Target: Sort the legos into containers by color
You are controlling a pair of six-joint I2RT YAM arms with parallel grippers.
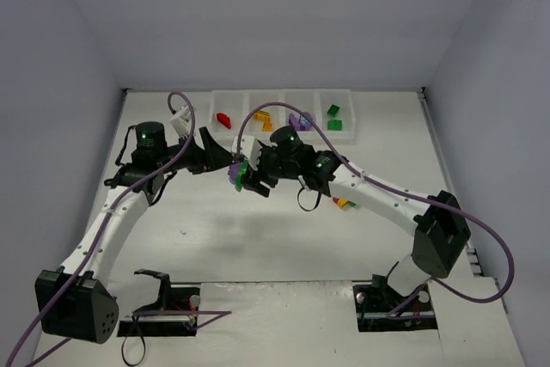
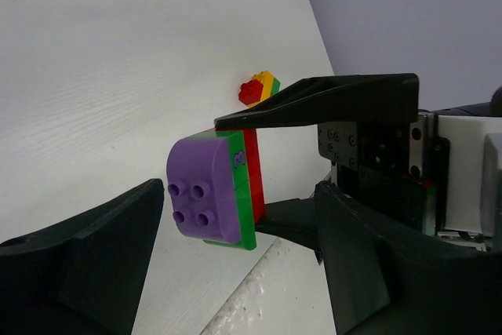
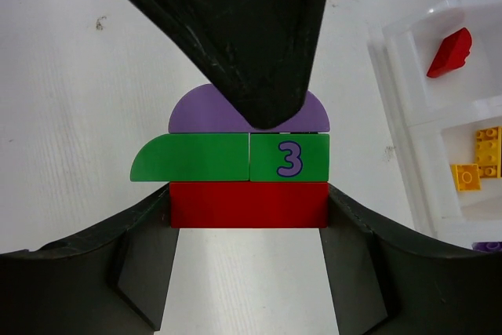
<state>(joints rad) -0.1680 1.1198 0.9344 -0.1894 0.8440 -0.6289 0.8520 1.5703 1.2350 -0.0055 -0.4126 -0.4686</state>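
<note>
A lego clump [image 3: 249, 170] of a purple top, two green pieces (one marked 3) and a red base hangs above the table. My right gripper [image 3: 249, 203] is shut on its red brick, one finger at each end. In the top view the clump [image 1: 235, 174] is at table centre, between the right gripper [image 1: 249, 178] and the left gripper [image 1: 222, 154]. My left gripper [image 2: 239, 190] is open, its fingers [image 2: 86, 256] standing on either side of the purple brick [image 2: 202, 198] with a gap. The containers [image 1: 284, 96] stand in a row at the back, with red, yellow, purple and green legos inside.
A small red, yellow and green clump [image 1: 344, 204] lies on the table right of centre, under the right forearm, and shows as [image 2: 259, 88] in the left wrist view. The bins' white walls [image 3: 400, 92] stand close on the right of the right wrist view.
</note>
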